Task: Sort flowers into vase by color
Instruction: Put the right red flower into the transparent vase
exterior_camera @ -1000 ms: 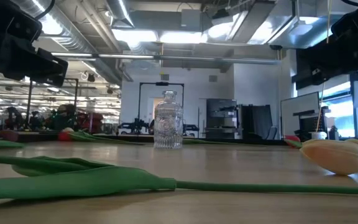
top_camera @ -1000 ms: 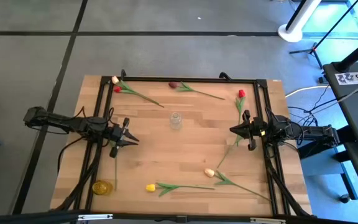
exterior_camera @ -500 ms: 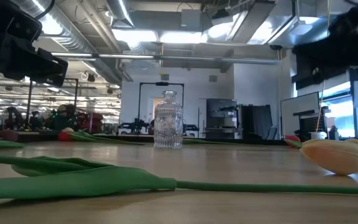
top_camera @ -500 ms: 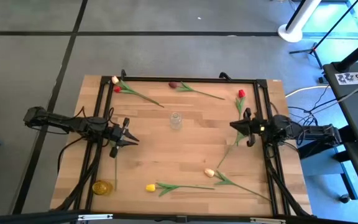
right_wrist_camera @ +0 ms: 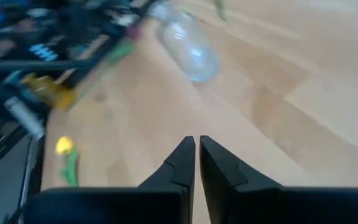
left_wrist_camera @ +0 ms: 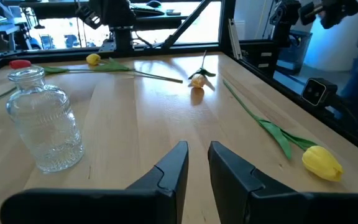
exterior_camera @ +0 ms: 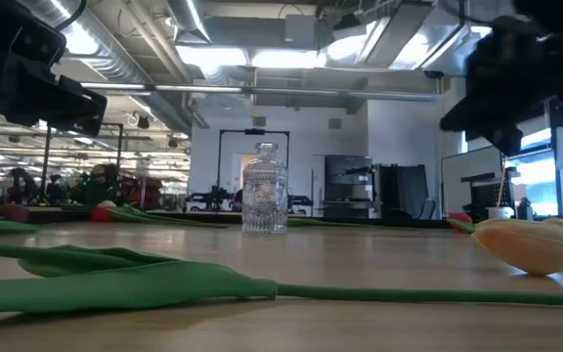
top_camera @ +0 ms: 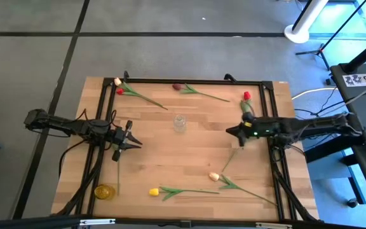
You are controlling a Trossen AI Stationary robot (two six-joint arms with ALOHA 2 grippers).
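Flowers lie flat around table (top_camera: 189, 159): yellow tulip (top_camera: 154, 191) at near edge, stem running right; cream tulip (top_camera: 214, 176) beside it; red tulip (top_camera: 246, 96) far right. Glass vase (top_camera: 180, 123) upright, centre. Left gripper (top_camera: 134, 142) narrowly parted, empty; right gripper (top_camera: 229, 131) closed, empty.

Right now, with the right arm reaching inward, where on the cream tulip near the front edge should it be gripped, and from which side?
Probably mid-stem, from straight above. The cream tulip lies flat, its thin stem running toward the table's front right corner, bare beyond the leaves. The right gripper, shut, hangs just behind it; its fingers should straddle the stem crosswise.
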